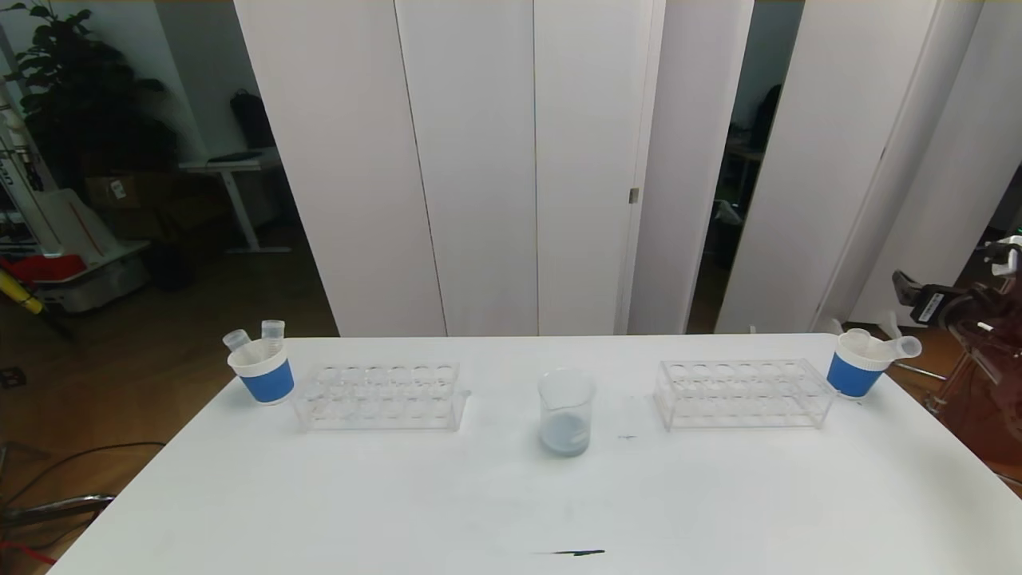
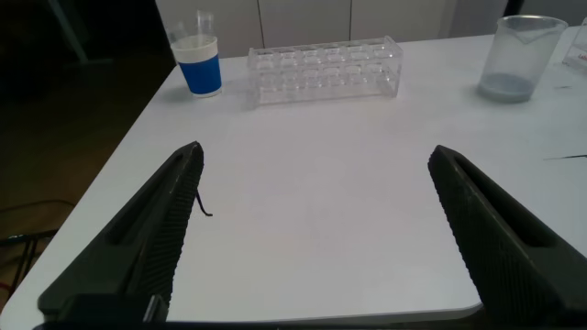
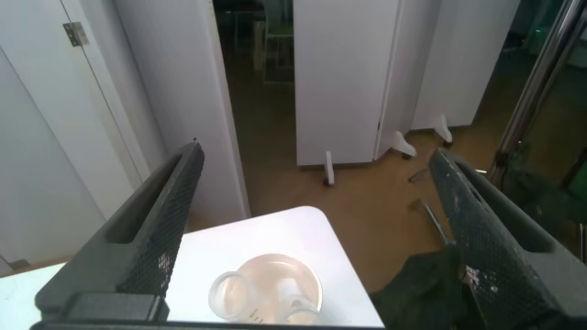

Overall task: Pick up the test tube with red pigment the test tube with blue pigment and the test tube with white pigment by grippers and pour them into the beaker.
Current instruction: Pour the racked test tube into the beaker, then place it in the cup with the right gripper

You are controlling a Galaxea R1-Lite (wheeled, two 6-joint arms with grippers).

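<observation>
Across the white table (image 1: 495, 511), things are set out in mirror order: a clear tube rack (image 1: 380, 394) toward the far left, a second rack (image 1: 742, 391) toward the far right, both with no tubes in them, and the beaker (image 1: 566, 411) between them, probably so either arm can reach it. It holds a pale grey-blue layer at its bottom, so the pouring looks largely done. At the far left corner a blue-banded paper cup (image 1: 262, 373) holds two emptied clear tubes (image 1: 254, 339); its twin (image 1: 857, 365) at the far right corner holds two more tubes (image 1: 897, 346). No tube with blue or white pigment shows anywhere. Above that right cup hangs the right hand (image 3: 316, 238), released and holding nothing. Over the near left edge, the left hand (image 2: 316, 238) is likewise spread and bare.
</observation>
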